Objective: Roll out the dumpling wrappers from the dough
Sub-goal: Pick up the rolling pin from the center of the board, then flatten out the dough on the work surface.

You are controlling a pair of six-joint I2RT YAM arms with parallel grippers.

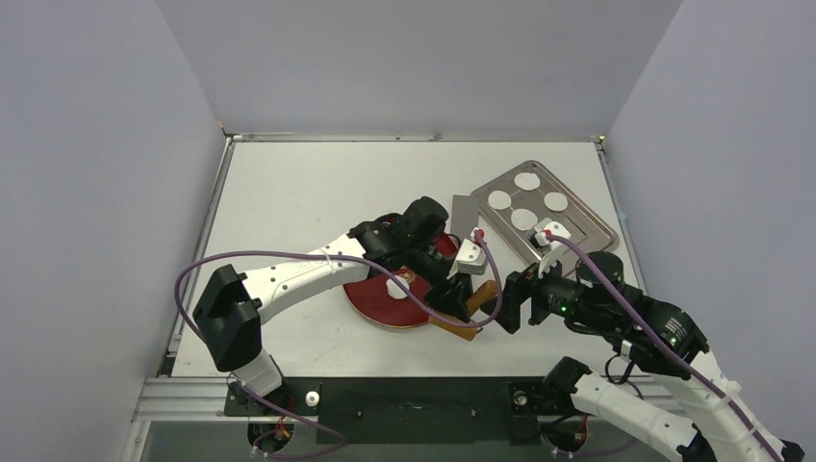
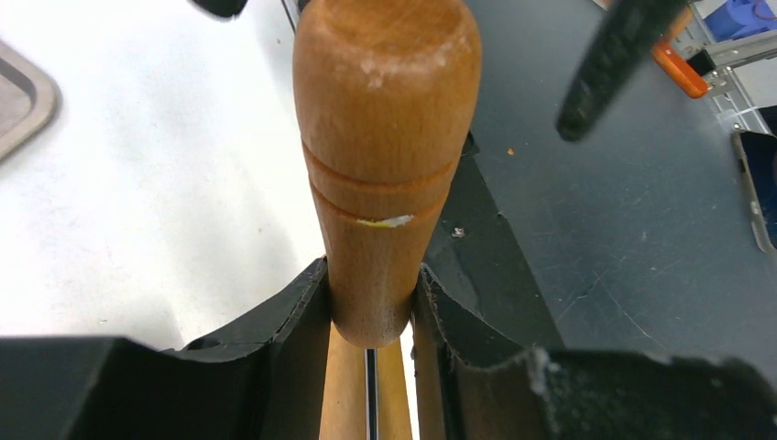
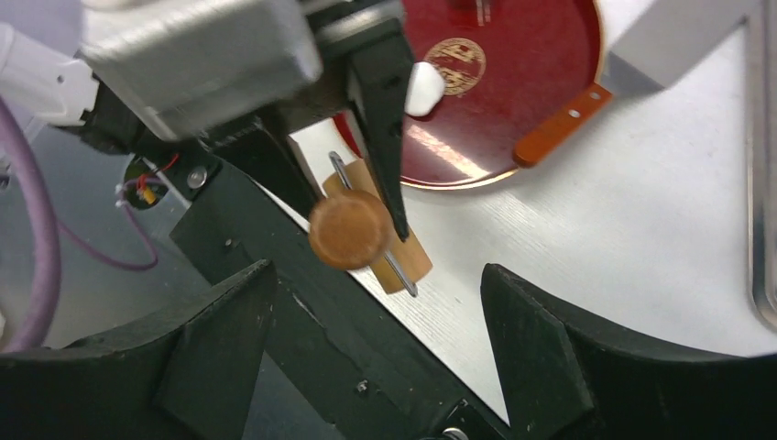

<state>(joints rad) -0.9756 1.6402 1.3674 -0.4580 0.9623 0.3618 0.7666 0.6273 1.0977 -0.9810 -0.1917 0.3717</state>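
Note:
My left gripper (image 1: 470,289) is shut on a wooden rolling pin (image 1: 484,292) and holds it over the near right edge of the red round board (image 1: 380,298). In the left wrist view the pin (image 2: 385,156) sits between the fingers (image 2: 302,312), above a dough cutter's wooden handle (image 2: 344,394). A small white dough lump (image 1: 396,287) lies on the board; it also shows in the right wrist view (image 3: 423,89). My right gripper (image 1: 512,298) is open and empty, facing the pin's round end (image 3: 349,229) and apart from it. Several round wrappers (image 1: 526,180) lie on a metal tray (image 1: 587,221).
A grey scraper blade (image 1: 464,210) lies between the board and the tray; its orange handle (image 3: 559,128) touches the board's rim. The table's dark front edge (image 3: 302,312) runs on the near side of both grippers. The tray's rim (image 3: 762,183) lies to the right.

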